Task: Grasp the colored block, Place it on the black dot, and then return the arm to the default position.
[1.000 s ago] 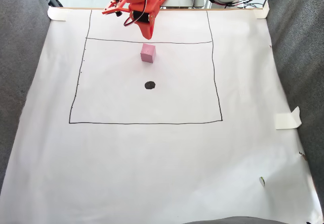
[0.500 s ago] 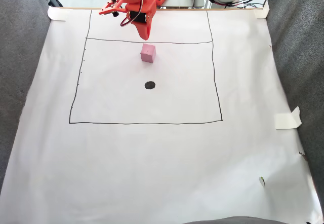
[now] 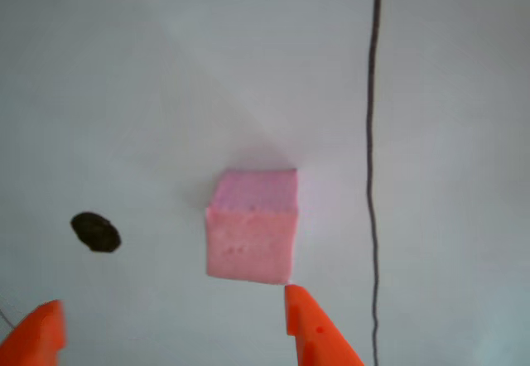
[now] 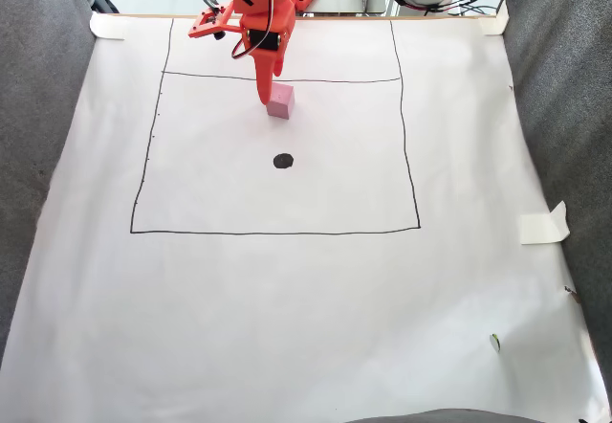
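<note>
The orange plastic two-finger end effector (image 3: 170, 320) enters the lower edge of the other view with its pointed tips spread wide and nothing between them, so it reads as open; in the fixed view it (image 4: 265, 83) hangs in the upper middle of the frame, pointing down just beside the block. The small light-pink foam cube (image 3: 251, 225) sits in the centre of the other view, resting on the paper, with the right fingertip (image 3: 308, 320) just below its lower right corner and the left fingertip (image 3: 37, 333) well off to the lower left. The gap is therefore offset to the left of the cube, not centred on it. To grasp well, my judgement is that the end effector should shift so the cube lies squarely between the tips, with the fingers meeting two opposite flat faces, and should descend low enough to catch the sides before closing gently, since foam squashes. The small black roundish dot (image 3: 95, 232) lies left of the cube in that view, apart from it; in the fixed view the dot (image 4: 283, 161) is below the cube (image 4: 279, 100), inside the thin dark drawn rectangle (image 4: 403, 117) on the white paper sheet (image 4: 306, 327) covering the worktop.
</note>
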